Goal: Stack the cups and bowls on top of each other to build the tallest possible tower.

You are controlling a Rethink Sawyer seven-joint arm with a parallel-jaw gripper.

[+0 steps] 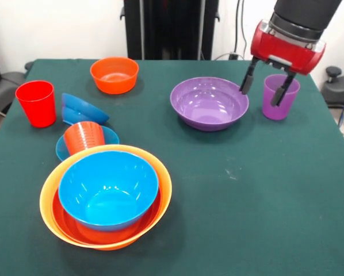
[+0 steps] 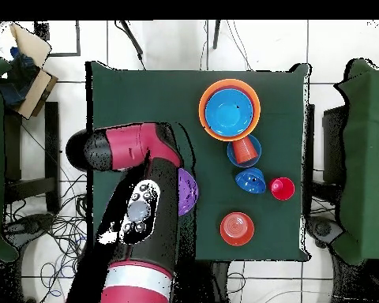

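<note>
Purple cup (image 1: 280, 98) not between open jaws.

- A dark green cloth-covered worktop (image 1: 258, 190) is seen, square in the overhead view.
- A white tiled floor (image 2: 335, 43) is shown round it.
- Black cables (image 2: 46, 237) are strewn on the floor beside the worktop.
- An open brown cardboard box (image 2: 31, 67) is placed near one corner.
- A white wall (image 1: 57, 29) is seen behind.
</note>
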